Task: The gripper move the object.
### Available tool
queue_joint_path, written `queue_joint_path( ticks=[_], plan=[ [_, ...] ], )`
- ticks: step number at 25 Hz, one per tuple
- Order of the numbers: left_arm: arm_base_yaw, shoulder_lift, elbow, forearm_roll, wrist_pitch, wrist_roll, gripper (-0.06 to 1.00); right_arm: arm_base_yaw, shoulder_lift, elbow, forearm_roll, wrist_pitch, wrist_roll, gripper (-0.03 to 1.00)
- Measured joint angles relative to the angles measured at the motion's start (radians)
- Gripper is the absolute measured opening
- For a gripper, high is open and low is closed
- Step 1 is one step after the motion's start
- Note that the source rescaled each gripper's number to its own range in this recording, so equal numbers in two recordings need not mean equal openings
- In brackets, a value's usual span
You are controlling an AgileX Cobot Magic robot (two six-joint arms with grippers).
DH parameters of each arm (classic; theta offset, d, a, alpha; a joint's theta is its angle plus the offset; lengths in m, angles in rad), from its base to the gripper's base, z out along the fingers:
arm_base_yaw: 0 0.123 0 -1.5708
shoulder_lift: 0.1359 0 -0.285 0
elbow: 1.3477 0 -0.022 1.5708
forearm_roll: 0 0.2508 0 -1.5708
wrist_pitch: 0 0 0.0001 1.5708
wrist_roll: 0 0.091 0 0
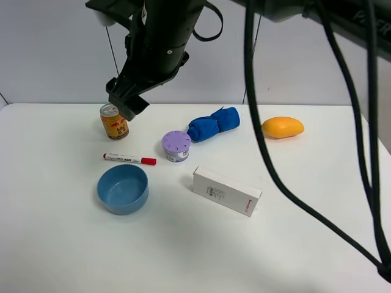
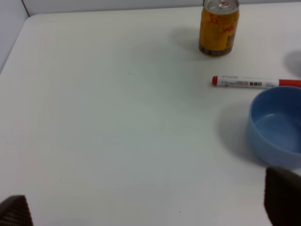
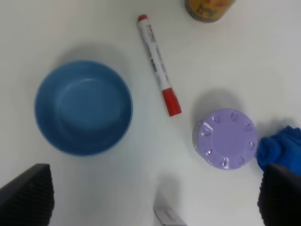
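The white marker pen (image 1: 129, 159) with a red cap lies flat on the white table, between the yellow can and the blue bowl. It also shows in the left wrist view (image 2: 254, 83) and the right wrist view (image 3: 158, 64). My right gripper (image 3: 153, 200) is open wide and empty, high above the bowl and marker. In the exterior view its black claw (image 1: 126, 101) hangs on the dark arm over the can. My left gripper (image 2: 146, 209) is open and empty, over bare table to the left of the bowl, apart from the marker.
A blue bowl (image 1: 123, 188) stands just in front of the marker. A yellow can (image 1: 114, 121) stands behind it. To the right are a purple-lidded tub (image 1: 176, 146), a blue cloth (image 1: 213, 124), an orange fruit (image 1: 283, 127) and a white box (image 1: 226, 191). Black cables (image 1: 263, 140) hang at right.
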Motion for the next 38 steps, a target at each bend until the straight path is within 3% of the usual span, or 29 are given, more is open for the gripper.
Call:
queue_joint_path(
  ticks=[8,14,21,38],
  plan=[
    [0.0,0.0,0.0,0.0,0.0,0.0,1.0,-0.042,-0.093,0.0,-0.072,0.001,0.142,0.85],
    [0.0,0.0,0.0,0.0,0.0,0.0,1.0,-0.213,-0.142,0.0,-0.164,0.001,0.143,0.85],
    [0.0,0.0,0.0,0.0,0.0,0.0,1.0,-0.424,-0.232,0.025,-0.186,0.001,0.143,0.85],
    [0.0,0.0,0.0,0.0,0.0,0.0,1.0,-0.788,-0.711,0.631,-0.184,0.002,0.195,0.85]
  ],
)
